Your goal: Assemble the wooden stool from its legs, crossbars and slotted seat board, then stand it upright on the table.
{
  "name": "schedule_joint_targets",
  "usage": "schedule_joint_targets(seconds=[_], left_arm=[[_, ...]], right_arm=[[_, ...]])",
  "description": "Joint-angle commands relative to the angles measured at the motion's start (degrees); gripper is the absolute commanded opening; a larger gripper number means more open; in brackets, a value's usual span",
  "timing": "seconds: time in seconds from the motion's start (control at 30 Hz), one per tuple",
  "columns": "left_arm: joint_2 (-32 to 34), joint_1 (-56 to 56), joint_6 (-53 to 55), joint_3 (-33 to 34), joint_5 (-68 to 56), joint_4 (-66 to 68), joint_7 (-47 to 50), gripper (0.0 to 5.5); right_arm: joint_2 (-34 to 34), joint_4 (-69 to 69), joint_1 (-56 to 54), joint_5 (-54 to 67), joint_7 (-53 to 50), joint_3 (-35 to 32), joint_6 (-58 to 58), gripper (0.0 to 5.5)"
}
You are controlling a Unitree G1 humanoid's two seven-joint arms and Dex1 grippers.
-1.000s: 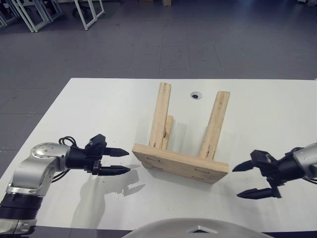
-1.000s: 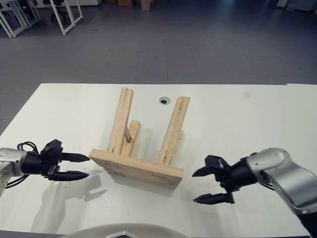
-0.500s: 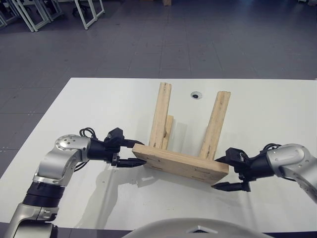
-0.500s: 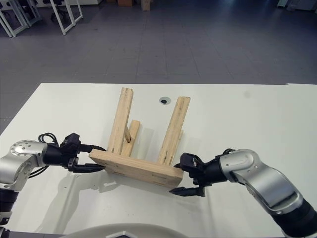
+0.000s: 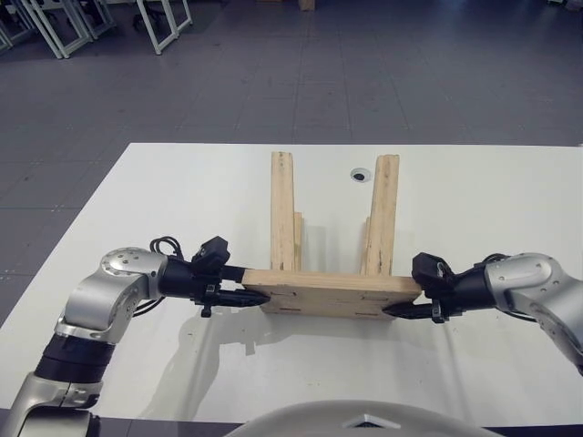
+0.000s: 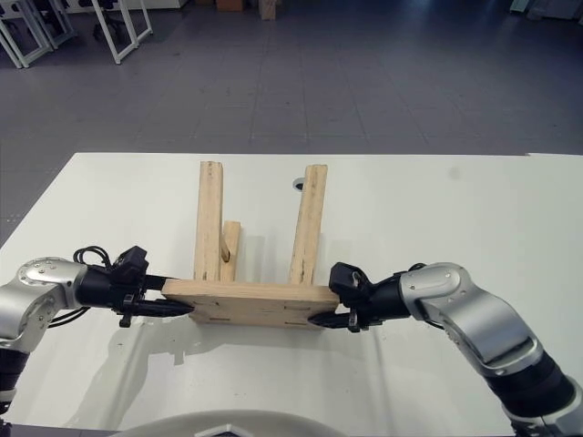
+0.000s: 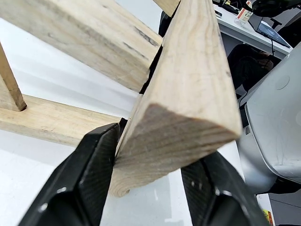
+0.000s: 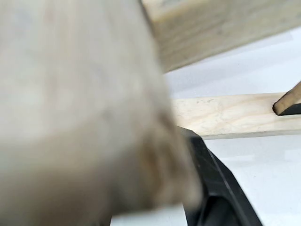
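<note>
The wooden stool lies on its side on the white table point(image 5: 155, 200), with its two upper legs point(image 5: 283, 209) point(image 5: 383, 214) pointing away from me. A short crossbar point(image 5: 298, 238) sits between the legs. The seat board point(image 5: 332, 293) stands on edge, parallel to the table's front edge. My left gripper point(image 5: 251, 288) is shut on the board's left end, and its fingers point(image 7: 89, 174) pinch its two broad faces. My right gripper point(image 5: 406, 300) is shut on the right end, where one finger point(image 8: 211, 188) shows under the blurred board point(image 8: 80, 103).
A small round hole point(image 5: 362, 173) lies in the table just beyond the legs. Bare white tabletop spreads to both sides and in front of the stool. Grey floor and white table frames point(image 5: 164, 23) lie beyond the far edge.
Both grippers moved in from the sides and shut on the ends of the seat board. The stool has since swung round, so the board now lies square to the table's front edge.
</note>
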Motion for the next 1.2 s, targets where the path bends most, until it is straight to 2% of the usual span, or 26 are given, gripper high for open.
schedule_joint_targets(seconds=[0.03, 0.1, 0.17, 0.33, 0.4, 0.5, 0.57, 0.63, 0.67, 0.77, 0.83, 0.9, 1.03, 1.2], left_arm=[[0.1, 0.7, 4.1, 1.2, -2.2, -4.3, 3.5, 1.87], [2.3, -0.9, 10.1, 1.4, -3.8, -6.2, 4.8, 1.87], [4.6, -3.6, 17.8, 0.7, -5.9, -6.5, 5.3, 1.87], [4.8, -10.4, 34.7, 4.2, -16.6, -7.7, 7.7, 1.87], [5.5, -12.3, 38.6, 4.7, -20.6, -8.3, 5.6, 1.87], [7.5, -16.3, 48.5, 6.4, -28.6, -7.5, 2.4, 1.87], [7.6, -21.4, 58.2, 6.8, -34.6, -3.2, 1.4, 1.87], [9.7, -26.1, 61.2, 3.7, -41.9, 2.4, 1.1, 1.87], [11.1, -28.6, 61.3, 1.6, -45.5, 4.8, 0.8, 1.87], [12.9, -36.9, 61.3, -5.4, -53.9, 14.3, 2.4, 1.87], [12.4, -40.4, 61.3, -7.8, -56.2, 19.8, 4.0, 1.87], [11.4, -41.8, 61.3, -9.3, -55.9, 23.5, 5.7, 1.87], [10.5, -43.2, 61.2, -11.8, -53.8, 29.9, 9.3, 2.53], [5.8, -43.9, 61.2, -9.9, -47.7, 38.1, 14.2, 3.39]], right_arm=[[3.0, 0.9, -2.8, 8.3, 0.5, -4.7, 5.3, 1.63], [6.9, 1.2, -3.4, 12.3, -1.4, -8.2, 6.4, 1.63], [7.0, 0.3, -4.4, 13.8, -2.8, -9.1, 9.9, 1.63], [11.3, 8.2, -13.3, 21.5, -5.9, -11.4, 28.8, 1.63], [13.0, 10.4, -16.2, 25.9, -5.1, -13.5, 35.9, 1.63], [12.3, 12.8, -20.6, 38.1, -1.4, -17.2, 43.7, 1.63], [6.0, 19.0, -25.5, 52.4, 0.4, -13.7, 45.3, 1.63], [0.6, 26.4, -31.2, 63.2, 0.5, -7.4, 45.3, 1.63], [-1.4, 31.9, -35.0, 68.7, -0.3, -2.5, 45.3, 1.63], [-5.9, 47.9, -47.3, 82.4, -1.0, 18.7, 45.3, 1.63], [-5.0, 55.2, -53.3, 84.1, 1.9, 28.3, 45.3, 1.63], [-3.9, 59.7, -56.1, 84.2, 3.7, 33.4, 45.3, 1.63], [-1.9, 68.5, -59.6, 84.2, 8.9, 42.4, 45.3, 1.63], [2.0, 75.0, -60.5, 84.2, 7.7, 48.2, 45.3, 2.66]])
